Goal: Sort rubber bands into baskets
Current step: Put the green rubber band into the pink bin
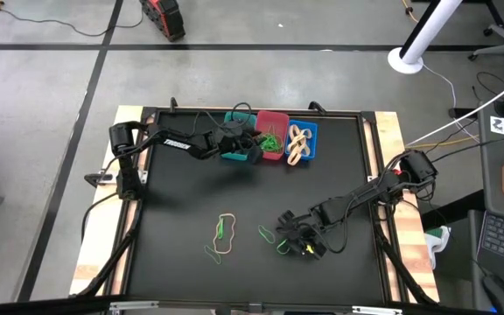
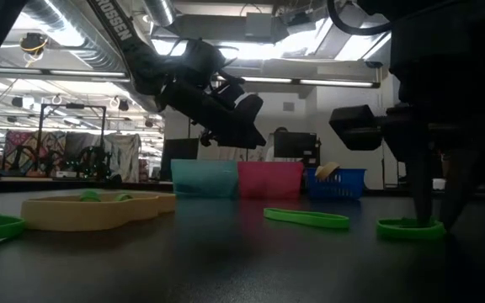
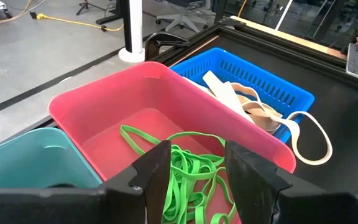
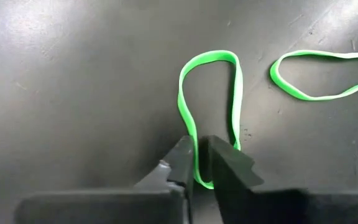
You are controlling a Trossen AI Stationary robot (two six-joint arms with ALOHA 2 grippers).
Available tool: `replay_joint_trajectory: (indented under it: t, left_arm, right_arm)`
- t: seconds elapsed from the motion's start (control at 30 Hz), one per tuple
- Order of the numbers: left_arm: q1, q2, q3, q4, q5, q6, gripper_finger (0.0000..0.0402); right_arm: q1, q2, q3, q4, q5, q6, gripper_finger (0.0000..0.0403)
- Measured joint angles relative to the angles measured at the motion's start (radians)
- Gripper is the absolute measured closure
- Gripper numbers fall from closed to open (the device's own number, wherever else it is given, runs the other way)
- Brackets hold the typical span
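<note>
So I'm parking the right gripper (image 4: 196,163) down on the worktop (image 1: 182,188) around 5 o'clock on the mat, and its fingers are pinching in on one side of a green rubber band (image 4: 209,109). In the right wrist view the strand is running right between the two fingertips with barely any gap, so I'm calling it clenched on the band, though it's still lying flat, not lifted.

Handling-wise I'm expecting basically no weight and zero stiffness: it's going to droop into a long dangle once it's up, and thin rubber can slip or snap out of a shallow pinch. I'm taking it near one end of the loop, on a single strand.

The loop is stretched into a narrow oval, long axis pointing straight away from the gripper. A second green band (image 4: 319,74) is lying just beside it, apart, not touching.

The left gripper (image 3: 194,177) is hovering released over the red basket (image 3: 104,102) at 12 o'clock, empty, with green bands (image 3: 188,168) piled below it. The teal basket (image 3: 17,155) and the blue basket (image 3: 263,87) with tan bands (image 3: 247,106) are flanking it.
</note>
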Motion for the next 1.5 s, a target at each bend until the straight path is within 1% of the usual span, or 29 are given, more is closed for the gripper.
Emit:
replay_joint_trajectory:
  t: [0.13,0.2,0.37,0.47,0.73,0.9,1.1,1.2,1.3,1.4,1.5]
  left_arm:
    - [0.000,0.000,0.000,0.000,0.000,0.000,0.0253]
    - [0.000,0.000,0.000,0.000,0.000,0.000,0.0253]
    - [0.000,0.000,0.000,0.000,0.000,0.000,0.0253]
    - [0.000,0.000,0.000,0.000,0.000,0.000,0.0253]
    - [-0.001,-0.005,-0.001,0.001,0.000,0.000,0.0253]
    - [-0.012,-0.035,-0.001,0.000,0.004,0.009,0.0253]
    - [-0.042,-0.120,-0.001,-0.016,0.007,0.155,0.0253]
    - [-0.052,-0.182,-0.001,-0.079,0.008,0.186,0.0253]
    - [-0.061,-0.254,-0.001,-0.195,0.007,0.187,0.0253]
    - [-0.072,-0.332,-0.001,-0.352,0.007,0.188,0.0253]
    - [-0.086,-0.411,-0.001,-0.536,0.008,0.188,0.0253]
  right_arm:
    - [0.000,0.000,0.000,0.000,0.000,0.000,0.0388]
    - [0.000,0.000,0.000,0.000,0.000,0.009,0.0397]
    - [0.000,0.000,0.000,0.000,0.001,0.052,0.0390]
    - [-0.010,0.000,0.000,0.000,-0.001,0.053,0.0397]
    - [-0.084,0.000,0.021,-0.004,0.003,0.048,0.0399]
    - [-0.140,0.000,0.078,-0.048,0.003,-0.044,0.0400]
    - [-0.226,0.000,0.196,-0.211,0.002,-0.213,0.0401]
    - [-0.272,0.000,0.270,-0.317,0.002,-0.301,0.0401]
    - [-0.319,0.000,0.352,-0.425,0.012,-0.415,0.0401]
    - [-0.372,0.000,0.423,-0.505,0.060,-0.520,0.0402]
    - [-0.436,-0.001,0.477,-0.542,0.091,-0.623,0.0402]
